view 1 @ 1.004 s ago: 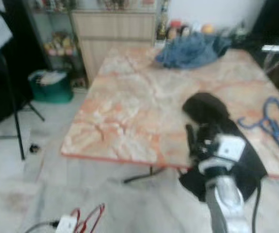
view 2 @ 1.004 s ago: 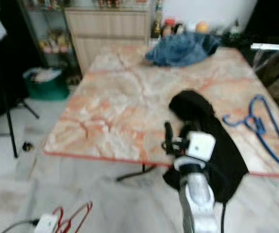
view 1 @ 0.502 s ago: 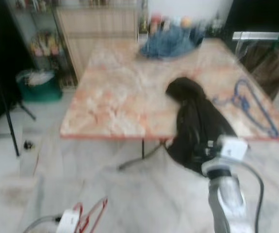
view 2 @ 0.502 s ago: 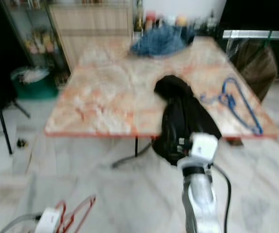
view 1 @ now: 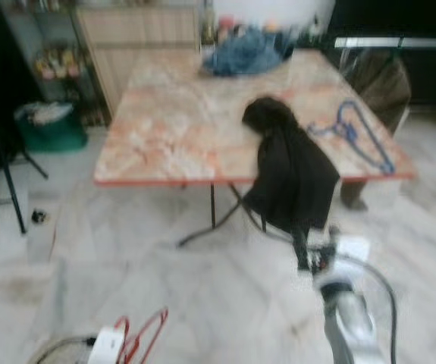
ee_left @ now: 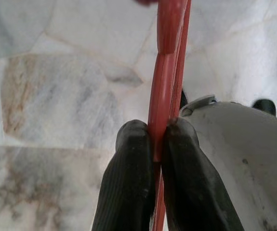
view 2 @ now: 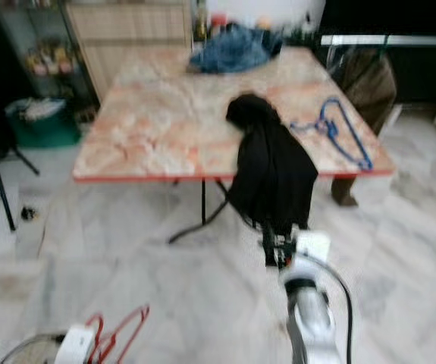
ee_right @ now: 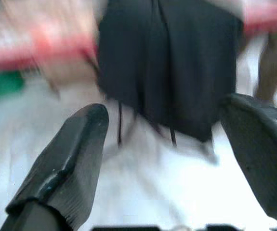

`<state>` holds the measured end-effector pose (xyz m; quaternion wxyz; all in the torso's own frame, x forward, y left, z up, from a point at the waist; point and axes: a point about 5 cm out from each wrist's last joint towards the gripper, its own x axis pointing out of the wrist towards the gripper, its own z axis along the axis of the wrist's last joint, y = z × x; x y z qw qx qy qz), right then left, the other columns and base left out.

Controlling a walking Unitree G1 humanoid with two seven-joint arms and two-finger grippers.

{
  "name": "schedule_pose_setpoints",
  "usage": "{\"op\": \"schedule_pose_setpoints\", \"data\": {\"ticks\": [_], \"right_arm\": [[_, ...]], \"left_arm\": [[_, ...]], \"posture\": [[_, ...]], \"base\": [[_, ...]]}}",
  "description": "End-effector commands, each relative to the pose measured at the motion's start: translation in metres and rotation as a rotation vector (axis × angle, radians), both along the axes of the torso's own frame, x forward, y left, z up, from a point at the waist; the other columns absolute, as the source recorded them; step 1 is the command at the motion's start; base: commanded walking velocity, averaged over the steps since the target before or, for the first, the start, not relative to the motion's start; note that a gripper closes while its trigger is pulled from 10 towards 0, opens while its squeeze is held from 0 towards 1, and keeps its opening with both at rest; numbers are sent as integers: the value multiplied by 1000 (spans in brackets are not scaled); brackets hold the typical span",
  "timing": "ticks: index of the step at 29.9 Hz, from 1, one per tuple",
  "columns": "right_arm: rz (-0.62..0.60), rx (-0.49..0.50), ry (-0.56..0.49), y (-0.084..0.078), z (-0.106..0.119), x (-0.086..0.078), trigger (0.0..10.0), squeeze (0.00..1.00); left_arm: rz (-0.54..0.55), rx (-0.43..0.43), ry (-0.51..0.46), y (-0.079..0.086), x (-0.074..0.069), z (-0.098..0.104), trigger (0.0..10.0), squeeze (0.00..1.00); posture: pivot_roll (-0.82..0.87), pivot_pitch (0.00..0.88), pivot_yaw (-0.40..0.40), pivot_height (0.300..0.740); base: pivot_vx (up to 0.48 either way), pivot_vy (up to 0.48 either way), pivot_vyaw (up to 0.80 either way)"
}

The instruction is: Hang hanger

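left end effector (ee_left: pixel 153 144) clamps red hanger (ee_left: pixel 166 72) | right end effector (ee_right: pixel 169 159) open, now off black garment (view 1: pixel 293 174)

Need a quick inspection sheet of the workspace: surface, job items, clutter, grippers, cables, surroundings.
Surface: orange-veined marble table.
Job's things: red plastic hanger in the left gripper; blue wire hanger flat on the table.
Clutter: black garment draped over the table's near edge; blue denim cloth at the far edge.
Grippers: left shut on the red hanger; right gripper open, facing the black garment.
Cables: black cable along the right arm.
Surroundings: pale marble floor, green bin, wooden cabinet.
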<state>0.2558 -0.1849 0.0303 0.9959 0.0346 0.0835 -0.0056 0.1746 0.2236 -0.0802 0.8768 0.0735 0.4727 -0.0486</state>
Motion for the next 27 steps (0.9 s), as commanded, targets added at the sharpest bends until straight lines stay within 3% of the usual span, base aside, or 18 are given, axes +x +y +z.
{"op": "schedule_pose_setpoints", "data": {"ticks": [1,5,6,10,14,16,21,27], "right_arm": [[-34,11,91,-12,-21,-10,10000,0],[-69,-3,256,-22,-53,-26,10000,0],[-69,-3,256,-22,-53,-26,10000,0],[-77,-38,474,-27,-86,-52,10000,0],[-119,-24,579,-30,-100,-69,10000,0],[-153,-15,673,-31,-111,-87,10000,0],[-181,33,677,-24,-115,-91,10000,0],[-138,13,712,-17,-118,-93,10000,0]], "left_arm": [[-8,8,14,0,-3,-2,10000,0],[-10,14,12,0,-2,-1,10000,0],[-10,14,12,0,-2,-1,10000,0],[-12,9,14,1,-2,-1,10000,0],[-14,9,13,0,-2,-1,10000,0],[-24,13,13,0,-2,-1,10000,0],[-31,15,17,0,-3,-1,10000,0],[-49,24,22,-1,-3,-2,10000,0]], "posture": [[-31,37,34,740],[-31,41,42,740],[-31,41,42,740],[-33,47,48,740],[-32,47,49,740],[-20,48,46,740],[-23,43,43,740],[-18,39,39,740]], "base": [[0,0,0],[0,0,0],[0,0,0],[0,0,0],[0,0,0],[0,0,0],[0,0,0],[0,0,0]]}}
